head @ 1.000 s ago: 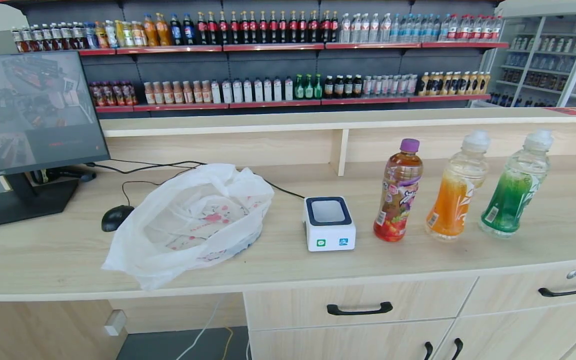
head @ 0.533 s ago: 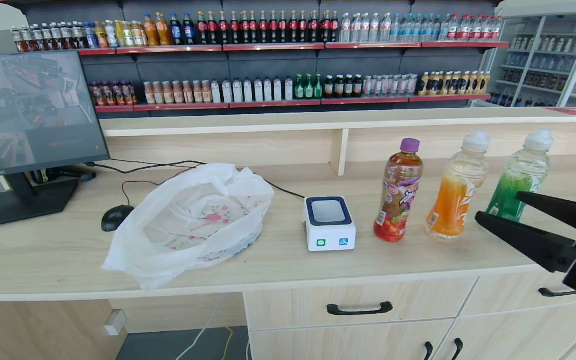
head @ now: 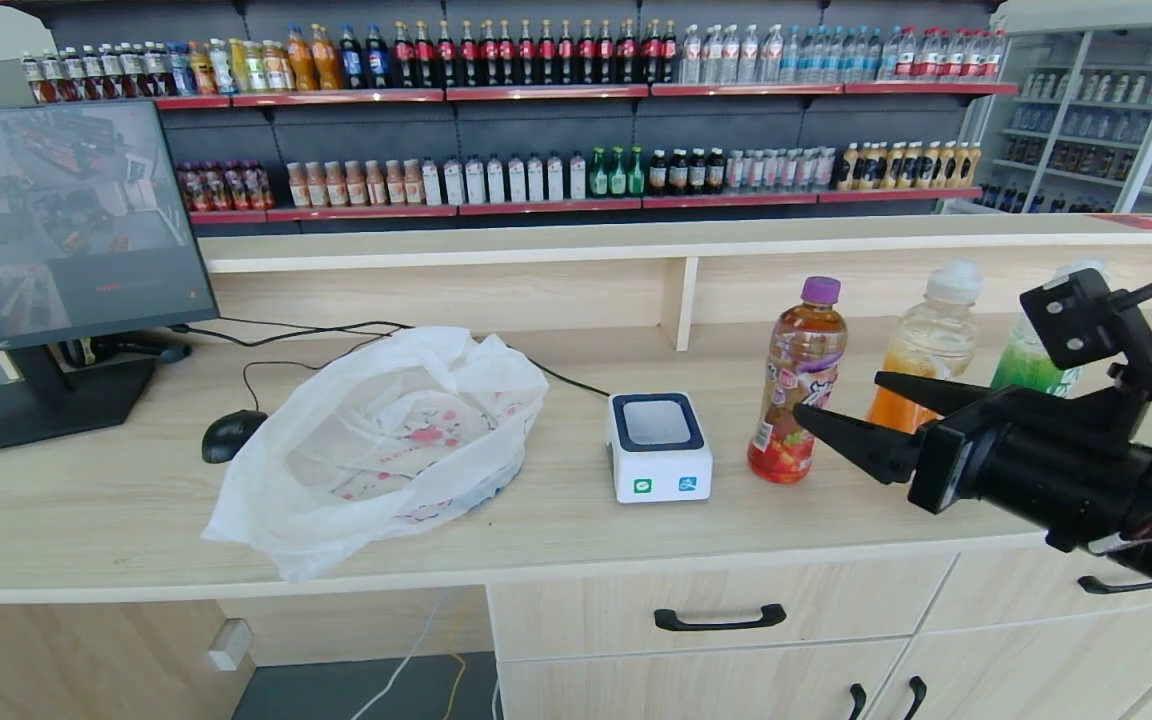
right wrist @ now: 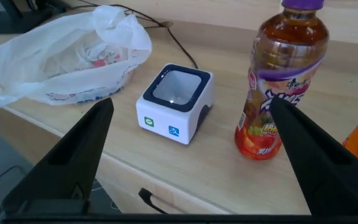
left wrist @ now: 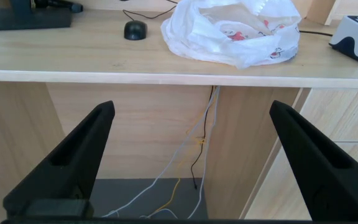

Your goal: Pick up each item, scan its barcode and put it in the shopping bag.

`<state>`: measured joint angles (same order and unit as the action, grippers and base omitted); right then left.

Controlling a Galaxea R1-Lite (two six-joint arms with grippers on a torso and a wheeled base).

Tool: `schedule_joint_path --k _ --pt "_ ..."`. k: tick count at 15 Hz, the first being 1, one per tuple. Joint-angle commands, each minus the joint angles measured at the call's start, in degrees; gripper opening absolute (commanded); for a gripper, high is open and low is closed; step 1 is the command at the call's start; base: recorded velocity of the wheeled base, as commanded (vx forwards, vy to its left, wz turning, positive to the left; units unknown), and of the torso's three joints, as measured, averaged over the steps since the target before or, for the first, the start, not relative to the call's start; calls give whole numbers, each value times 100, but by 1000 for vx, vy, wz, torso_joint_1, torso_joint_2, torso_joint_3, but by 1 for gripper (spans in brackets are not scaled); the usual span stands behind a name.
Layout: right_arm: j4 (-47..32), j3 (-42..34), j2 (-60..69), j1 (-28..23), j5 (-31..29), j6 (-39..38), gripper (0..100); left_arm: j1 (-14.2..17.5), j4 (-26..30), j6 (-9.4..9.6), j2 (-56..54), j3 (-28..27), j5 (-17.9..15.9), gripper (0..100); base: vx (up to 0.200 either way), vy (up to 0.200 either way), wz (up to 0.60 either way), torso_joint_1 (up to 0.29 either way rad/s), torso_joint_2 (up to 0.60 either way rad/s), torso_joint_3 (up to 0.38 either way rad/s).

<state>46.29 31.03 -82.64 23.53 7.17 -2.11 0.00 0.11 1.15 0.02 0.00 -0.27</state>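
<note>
The right pincer [head: 841, 395] hangs with its jaws spread wide just beside the purple-capped bottle [head: 794, 345]. That bottle stands upright on the surface [head: 556, 530], between the scanner [head: 658, 445] and the orange bottle [head: 926, 335]. The pincer should straddle the bottle's middle squarely, clear of the orange neighbour, and close gently so nothing tips. The barcode looks to sit low on the scanner side, though I can't be sure. The left pincer [left wrist: 191, 106] hangs open in front of the surface edge.
</note>
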Motion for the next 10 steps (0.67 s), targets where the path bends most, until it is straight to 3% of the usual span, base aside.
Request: schedule_joint_path --k 1,6,10 --pt "73 123 -595 20 -128 53 100 0 7 0 -2 0 0 100 0 0 0 0 0 0" --pt "144 352 -1026 47 -805 26 100 0 7 0 -2 0 0 100 0 0 0 0 0 0" --pt "750 325 -1413 47 -1253 26 100 0 -2 0 -2 0 0 100 0 0 0 0 0 0"
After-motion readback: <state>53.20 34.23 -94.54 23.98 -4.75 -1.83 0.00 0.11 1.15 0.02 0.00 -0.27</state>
